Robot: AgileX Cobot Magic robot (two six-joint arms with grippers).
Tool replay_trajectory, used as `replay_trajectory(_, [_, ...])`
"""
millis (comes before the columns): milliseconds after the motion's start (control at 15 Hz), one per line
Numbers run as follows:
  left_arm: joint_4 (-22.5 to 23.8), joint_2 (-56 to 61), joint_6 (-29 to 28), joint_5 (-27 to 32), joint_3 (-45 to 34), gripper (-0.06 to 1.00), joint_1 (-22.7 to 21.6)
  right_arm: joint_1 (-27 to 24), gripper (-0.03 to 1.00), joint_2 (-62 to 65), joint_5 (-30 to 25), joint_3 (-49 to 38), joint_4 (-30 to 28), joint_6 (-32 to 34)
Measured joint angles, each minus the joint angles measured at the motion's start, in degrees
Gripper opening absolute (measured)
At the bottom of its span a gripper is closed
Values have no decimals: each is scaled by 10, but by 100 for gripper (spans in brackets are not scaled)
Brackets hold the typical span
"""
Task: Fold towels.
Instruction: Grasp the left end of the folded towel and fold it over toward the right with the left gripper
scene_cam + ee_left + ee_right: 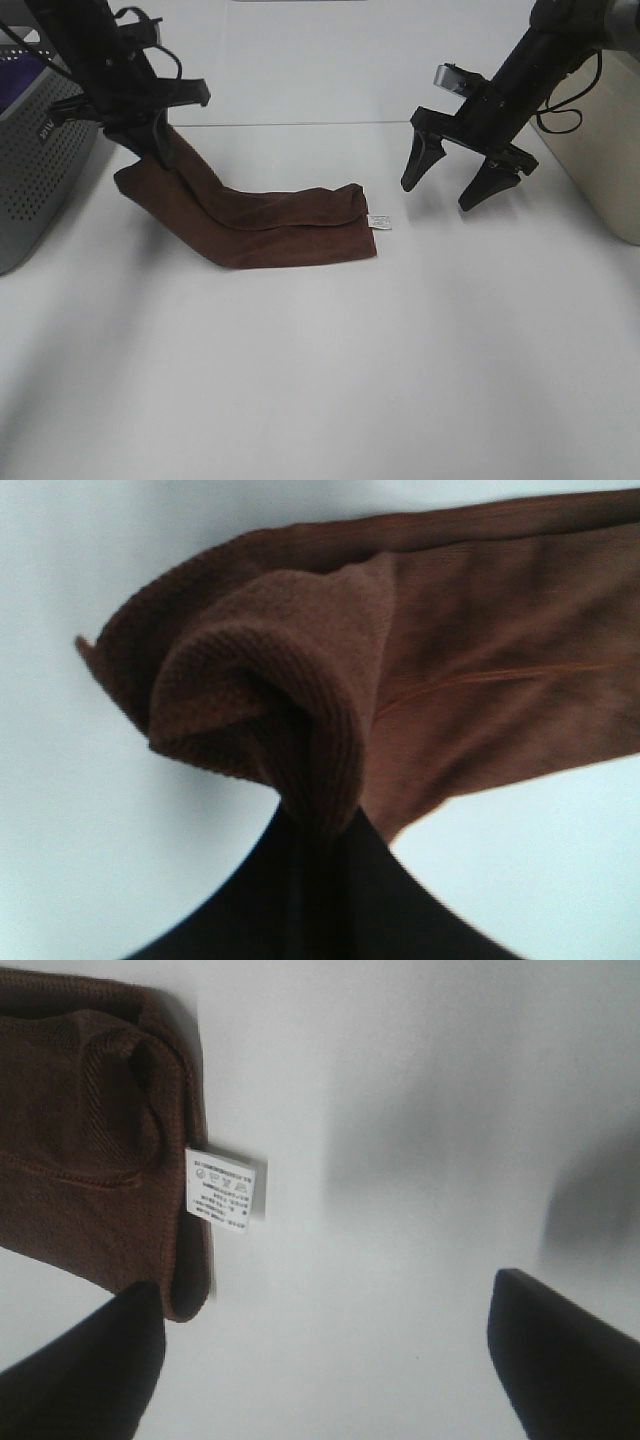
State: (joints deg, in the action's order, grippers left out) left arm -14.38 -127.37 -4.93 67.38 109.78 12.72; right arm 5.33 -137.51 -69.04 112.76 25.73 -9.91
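A grey perforated basket [40, 170] sits at the left edge of the white counter [330, 370], close to the left arm, with a purple cloth [18, 78] inside. A pale box [600, 170] stands at the right edge, behind the right arm. Nothing lies between the 2 claws except the towel.

The brown towel [280, 225] lies left of centre as a long, folded band. Its long axis runs left to right, and its white tag [379, 221] is at the right end. The left end rises off the counter, bunched, into the left claw [160, 148], which is clamped on it. The right claw [440, 195] hangs above the counter just right of the tag, its fingers spread wide and gripping nothing.
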Motion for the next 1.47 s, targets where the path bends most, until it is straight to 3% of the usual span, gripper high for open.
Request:
replay_trajectory(133, [-72, 1, 11, 1, 23, 3, 20, 0, 82, 0, 0, 0, 1, 0])
replay_trajectory(267, [-109, 1, 15, -21, 25, 3, 55, 0, 82, 0, 0, 0, 3, 0])
replay_trajectory(467, [-120, -24, -13, -83, 25, 3, 108, 0, 82, 0, 0, 0, 6, 1])
replay_trajectory(667, [-124, -62, -68, -133, 25, 5, 119, 0, 82, 0, 0, 0, 6, 7])
replay_trajectory(733, [-133, -72, -85, -142, 25, 10, 119, 0, 82, 0, 0, 0, 6, 12])
replay_trajectory(867, [-179, -84, -88, -166, 25, 29, 119, 0, 82, 0, -1, 0, 6, 15])
replay_trajectory(933, [-243, -86, -57, -197, 25, 53, 119, 0, 82, 0, -3, 0, 6, 15])
replay_trajectory(1067, [-292, -86, -14, -223, 25, 67, 119, 0, 82, 0, -5, 0, 7, 15])
replay_trajectory(1267, [-299, -86, 41, -225, 25, 72, 115, 0, 82, 2, -5, 0, 32, 15])
replay_trajectory(1467, [-279, -77, 66, -219, 25, 72, 70, 0, 82, 25, -5, 0, 76, -1])
